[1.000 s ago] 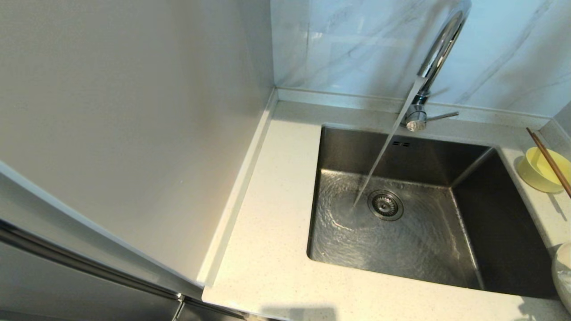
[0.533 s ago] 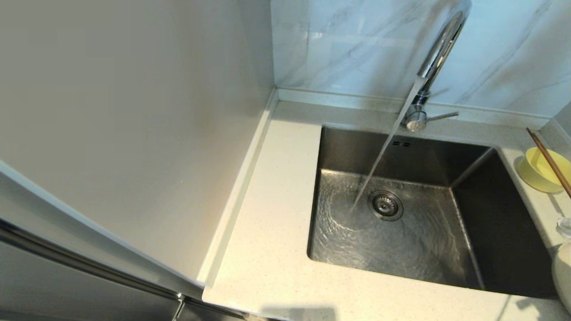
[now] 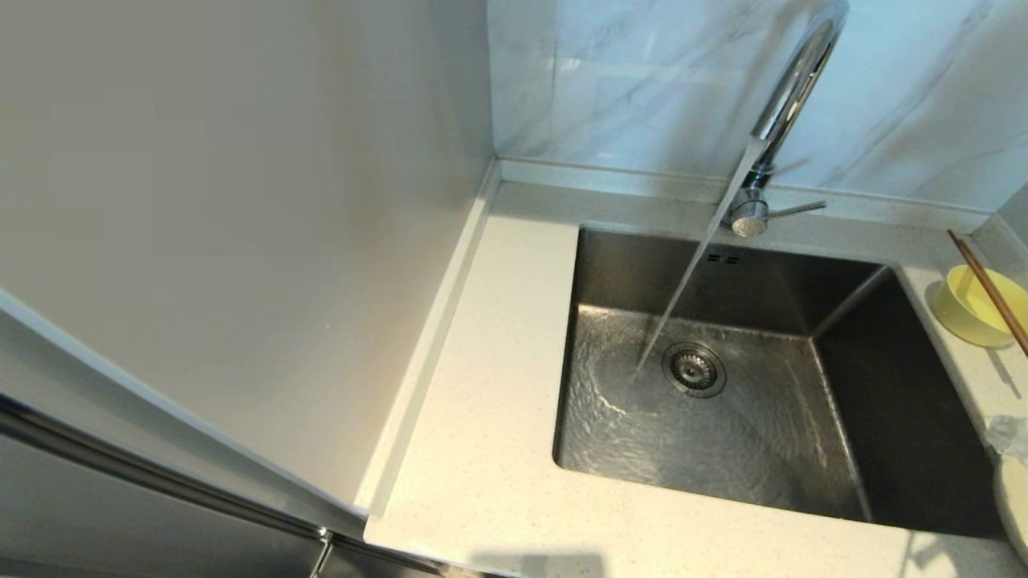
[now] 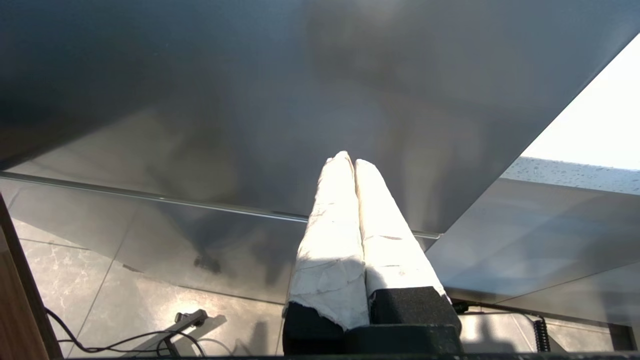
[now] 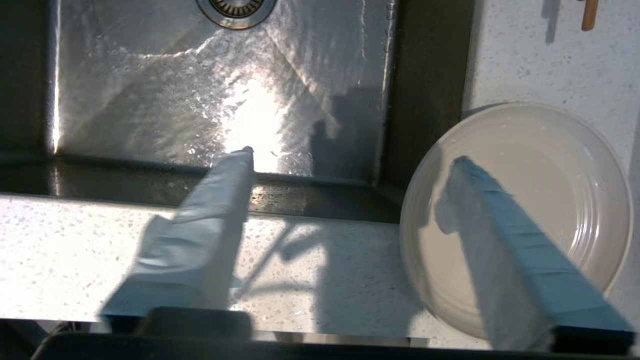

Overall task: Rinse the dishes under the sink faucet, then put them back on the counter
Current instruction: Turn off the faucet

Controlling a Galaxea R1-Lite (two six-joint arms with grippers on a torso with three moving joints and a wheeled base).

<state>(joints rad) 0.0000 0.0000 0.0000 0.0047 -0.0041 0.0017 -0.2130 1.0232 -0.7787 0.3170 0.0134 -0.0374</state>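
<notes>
Just beside the basin's right wall, the white plate [image 5: 545, 200] lies flat on the counter [image 5: 100, 250], with the right gripper [image 5: 350, 155] above it, fingers spread wide: one over the plate, one over the basin [image 5: 150, 100]. Likely trouble: closing from here could nudge the plate over the rim, or wet fingers slip. The left gripper [image 4: 352, 162] is parked with fingers pressed together, away from the sink.

A home kitchen: a steel sink [image 3: 723, 385] sits in a speckled stone bench [image 3: 482, 449] in the right half of the frame, a chrome tap [image 3: 783, 104] runs water, and marble-look wall tiles [image 3: 642, 80] fill the top.
</notes>
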